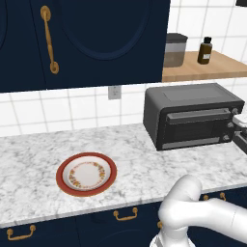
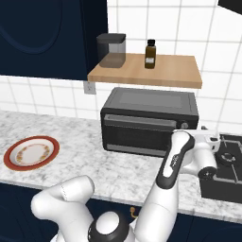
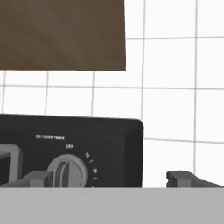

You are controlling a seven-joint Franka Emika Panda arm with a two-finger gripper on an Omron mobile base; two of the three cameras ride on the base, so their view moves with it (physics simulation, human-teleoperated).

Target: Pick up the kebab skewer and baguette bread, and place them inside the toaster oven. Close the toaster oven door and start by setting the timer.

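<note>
The dark grey toaster oven point(image 1: 193, 103) point(image 2: 146, 101) stands at the back of the marble counter, its door point(image 1: 195, 128) point(image 2: 137, 134) shut. My gripper point(image 1: 237, 120) point(image 2: 202, 136) hovers in front of the oven's right-hand knob column. In the hand view the gripper point(image 3: 109, 179) is open. Its left fingertip point(image 3: 33, 179) stands beside the timer knob point(image 3: 66, 173), and its right fingertip is past the oven's right edge. Nothing is between the fingers. The kebab skewer and the baguette bread are out of view.
A red-rimmed plate point(image 1: 61, 169) point(image 2: 10, 153) lies bare on the counter to the left. Above the oven, a wooden shelf point(image 2: 142, 73) carries a dark jar point(image 2: 111, 49) and a brown bottle point(image 2: 150, 54). A black stove point(image 2: 227, 175) adjoins the oven's right side.
</note>
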